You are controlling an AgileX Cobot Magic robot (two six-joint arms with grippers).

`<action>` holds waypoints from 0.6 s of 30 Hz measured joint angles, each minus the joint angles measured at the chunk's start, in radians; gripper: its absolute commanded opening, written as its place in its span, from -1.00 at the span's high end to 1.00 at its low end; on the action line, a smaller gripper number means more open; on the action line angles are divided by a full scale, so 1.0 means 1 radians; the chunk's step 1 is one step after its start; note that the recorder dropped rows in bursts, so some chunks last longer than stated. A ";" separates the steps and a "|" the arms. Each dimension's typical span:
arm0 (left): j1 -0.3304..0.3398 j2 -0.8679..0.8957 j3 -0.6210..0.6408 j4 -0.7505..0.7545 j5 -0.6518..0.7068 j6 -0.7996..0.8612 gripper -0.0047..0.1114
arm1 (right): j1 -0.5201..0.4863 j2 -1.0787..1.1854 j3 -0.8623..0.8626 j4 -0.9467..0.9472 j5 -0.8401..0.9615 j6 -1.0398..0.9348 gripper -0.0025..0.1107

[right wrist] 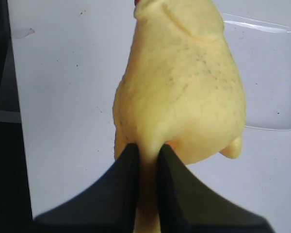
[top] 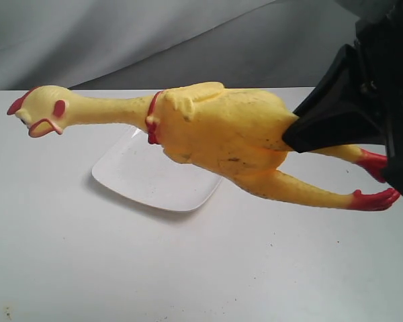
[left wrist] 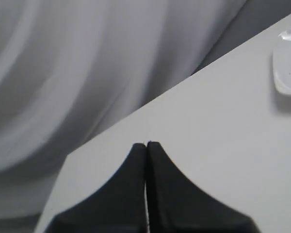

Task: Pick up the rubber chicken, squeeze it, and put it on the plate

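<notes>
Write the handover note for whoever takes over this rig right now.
Left gripper: shut, empty, over the table.
Right gripper: shut on the rear end of the rubber chicken, holding it in the air.
Plate: on the table, partly behind the chicken's chest in the exterior view.
Done: pickup. Squeeze: cannot tell.
Left: set the chicken on the plate.

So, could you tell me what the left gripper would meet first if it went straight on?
The way looks free: past the shut left gripper there is only bare table, then its edge and the grey cloth behind. Which it meets first I cannot judge; depth is unclear.
</notes>
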 measured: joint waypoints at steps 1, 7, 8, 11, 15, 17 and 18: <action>0.000 0.000 0.000 0.042 0.000 0.002 0.92 | 0.000 0.000 0.000 0.001 0.000 0.000 0.96; 0.000 0.000 0.000 0.270 -0.073 0.067 0.92 | 0.000 0.000 0.000 0.002 0.000 0.000 0.96; 0.000 0.000 0.000 0.312 -0.110 0.075 0.92 | 0.000 0.000 0.000 0.002 0.000 0.000 0.96; 0.000 0.000 0.000 0.404 -0.213 0.089 0.92 | 0.000 0.000 0.000 0.002 0.000 0.002 0.96; 0.000 0.000 0.000 0.439 -0.306 0.096 0.92 | 0.000 0.000 0.000 0.003 0.000 0.002 0.96; 0.000 0.000 0.000 0.444 -0.344 0.096 0.92 | 0.000 0.000 0.000 0.003 0.000 0.002 0.96; 0.000 0.000 0.000 0.444 -0.368 0.096 0.92 | 0.000 0.000 0.000 0.003 0.000 0.002 0.96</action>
